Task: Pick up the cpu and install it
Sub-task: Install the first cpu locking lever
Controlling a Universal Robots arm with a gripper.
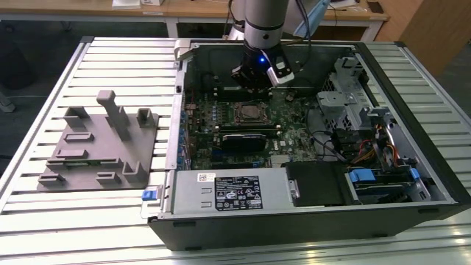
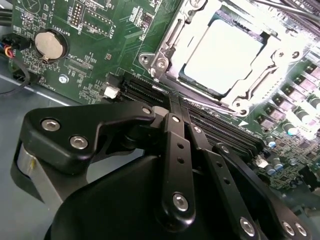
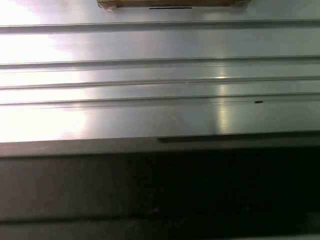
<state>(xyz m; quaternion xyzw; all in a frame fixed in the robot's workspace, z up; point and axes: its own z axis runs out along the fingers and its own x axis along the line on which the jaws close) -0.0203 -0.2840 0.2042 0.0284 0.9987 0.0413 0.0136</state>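
Note:
The cpu [image 2: 225, 52], a pale silver square, lies flat inside the metal-framed socket [image 2: 165, 60] on the green motherboard. In the exterior view the socket [image 1: 250, 112] sits left of the middle of the open computer case. My gripper [image 1: 257, 84] hangs just above the board, a little behind the socket toward the case's back wall. In the second wrist view its black linkage [image 2: 172, 150] is in the foreground, apart from the cpu and with nothing seen in it.
A grey tray [image 1: 99, 146] with upright pegs lies on the slatted metal table [image 3: 160, 75], on the exterior view's left. Inside the case are a black block [image 1: 249, 142], the power supply [image 1: 231, 190] and drive cages [image 1: 368, 127]. A coin battery [image 2: 50, 44] sits on the board.

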